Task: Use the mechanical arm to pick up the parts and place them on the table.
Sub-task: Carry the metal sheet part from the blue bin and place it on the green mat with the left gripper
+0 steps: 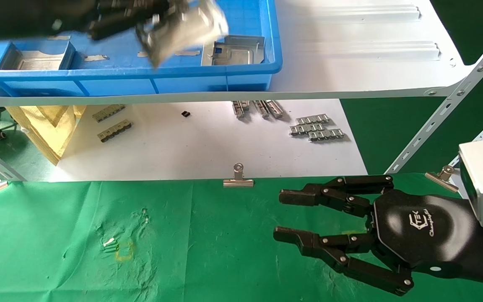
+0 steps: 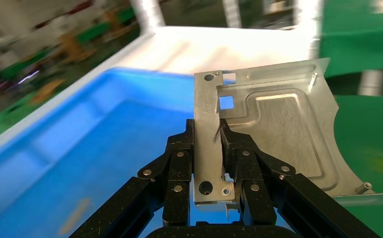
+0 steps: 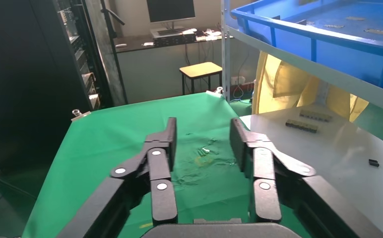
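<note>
The head camera looked forward and down from above, taking in the blue bin [image 1: 241,63] on the white shelf [image 1: 371,63] and the green desk [image 1: 208,243] below. The left wrist camera sat close behind its claw [image 2: 208,144], facing into that same bin [image 2: 80,148]. The right wrist camera looked out past its claw [image 3: 202,144] along the desk [image 3: 105,144], sharing the bin [image 3: 328,34] with both other views.
</note>
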Robot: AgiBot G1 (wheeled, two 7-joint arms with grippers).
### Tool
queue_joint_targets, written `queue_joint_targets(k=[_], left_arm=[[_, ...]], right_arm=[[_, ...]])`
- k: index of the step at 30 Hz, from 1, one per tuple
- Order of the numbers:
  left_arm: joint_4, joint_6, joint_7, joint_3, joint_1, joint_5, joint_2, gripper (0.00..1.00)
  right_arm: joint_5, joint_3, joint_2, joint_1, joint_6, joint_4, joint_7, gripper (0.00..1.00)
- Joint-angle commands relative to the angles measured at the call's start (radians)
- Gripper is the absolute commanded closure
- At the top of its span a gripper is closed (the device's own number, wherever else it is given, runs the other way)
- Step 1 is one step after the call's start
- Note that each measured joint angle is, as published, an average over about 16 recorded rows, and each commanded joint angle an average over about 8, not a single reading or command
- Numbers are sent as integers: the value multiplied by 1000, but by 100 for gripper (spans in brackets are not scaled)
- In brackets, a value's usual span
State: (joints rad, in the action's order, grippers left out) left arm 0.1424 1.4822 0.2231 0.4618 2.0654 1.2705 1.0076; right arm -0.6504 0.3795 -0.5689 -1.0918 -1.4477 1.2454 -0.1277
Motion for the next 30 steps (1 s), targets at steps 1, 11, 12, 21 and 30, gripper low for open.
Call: queue_joint_targets(k=[1, 11, 12, 21, 30], left_arm=[[-3, 92, 36, -7, -10, -12, -21, 100], [265, 130, 135, 78, -167, -156, -169, 100], [303, 130, 140, 95, -187, -182, -190, 100], [502, 120, 227, 302, -317, -313, -343, 100], [400, 106, 378, 486, -358, -243, -325, 100]], right_arm=[[0, 0, 0, 0, 0, 0, 0, 0], [0, 0, 0, 0, 0, 0, 0, 0], [0, 0, 0, 0, 0, 0, 0, 0], [0, 0, 0, 0, 0, 0, 0, 0], [0, 0, 0, 0, 0, 0, 0, 0]])
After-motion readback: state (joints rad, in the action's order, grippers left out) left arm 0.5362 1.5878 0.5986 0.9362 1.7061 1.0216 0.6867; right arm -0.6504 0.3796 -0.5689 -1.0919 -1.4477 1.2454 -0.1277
